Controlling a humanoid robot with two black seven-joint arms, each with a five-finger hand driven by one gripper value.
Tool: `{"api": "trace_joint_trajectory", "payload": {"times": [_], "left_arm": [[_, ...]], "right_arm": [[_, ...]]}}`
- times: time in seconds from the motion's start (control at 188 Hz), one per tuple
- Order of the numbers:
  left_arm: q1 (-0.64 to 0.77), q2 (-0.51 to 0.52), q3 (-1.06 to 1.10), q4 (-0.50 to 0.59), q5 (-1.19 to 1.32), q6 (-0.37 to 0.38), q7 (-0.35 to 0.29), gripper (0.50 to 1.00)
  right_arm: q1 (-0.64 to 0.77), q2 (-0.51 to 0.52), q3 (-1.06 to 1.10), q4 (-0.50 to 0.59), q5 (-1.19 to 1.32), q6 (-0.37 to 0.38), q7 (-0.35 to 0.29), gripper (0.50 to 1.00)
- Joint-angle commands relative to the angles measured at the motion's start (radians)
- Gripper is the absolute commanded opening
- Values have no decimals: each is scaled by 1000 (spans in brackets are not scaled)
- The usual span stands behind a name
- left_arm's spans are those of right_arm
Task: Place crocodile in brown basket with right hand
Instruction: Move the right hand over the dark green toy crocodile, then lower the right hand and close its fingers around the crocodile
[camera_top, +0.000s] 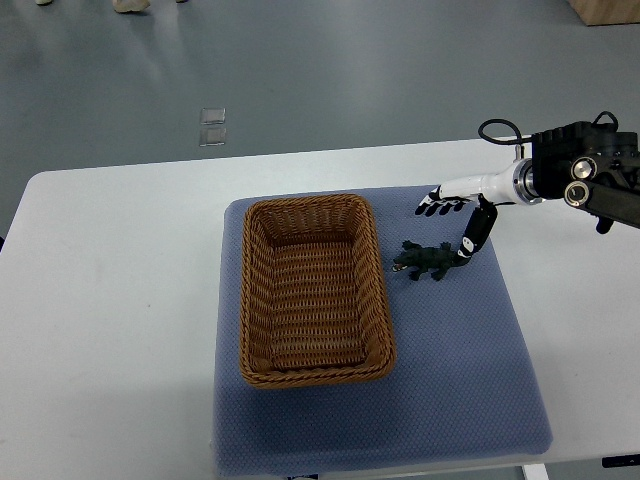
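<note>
One robot hand, the right hand (458, 200), reaches in from the right edge of the view over a white table (120, 300), seen steeply from above. Its fingers (432, 208) are spread apart and hold nothing, and the thumb points down toward the tail end of a small dark green toy crocodile (425, 260). The thumb tip is just beside the tail, but it is too small to tell whether they touch. The crocodile lies flat on a blue mat (450, 370) that covers the middle of the table, just to the right of a brown wicker basket (385, 300) and apart from its rim. The rectangular basket stands upright on the same mat with nothing inside it. No left arm shows anywhere in the view. Judging by this, the task is at an early stage: the hand has arrived at the toy, but no grasp is made. Closing on the crocodile, lifting it, carrying it left over the rim and letting go are all not yet done.
</note>
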Motion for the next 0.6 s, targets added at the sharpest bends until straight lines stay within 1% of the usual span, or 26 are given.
{"api": "trace_joint_trajectory", "payload": {"times": [0.0, 0.271, 0.377, 0.595], "left_arm": [[0, 0, 0, 0, 0, 0, 0, 1000], [0, 0, 0, 0, 0, 0, -1, 1000], [0, 0, 0, -2, 0, 0, -1, 1000], [0, 0, -2, 0, 0, 0, -1, 1000]], "right_arm": [[-14, 8, 2, -1, -1, -18, 0, 885], [-39, 28, 14, -13, -1, -35, 12, 885], [-51, 40, 14, -15, -3, -53, 12, 885], [-71, 51, 15, -44, -3, -73, 14, 885]]}}
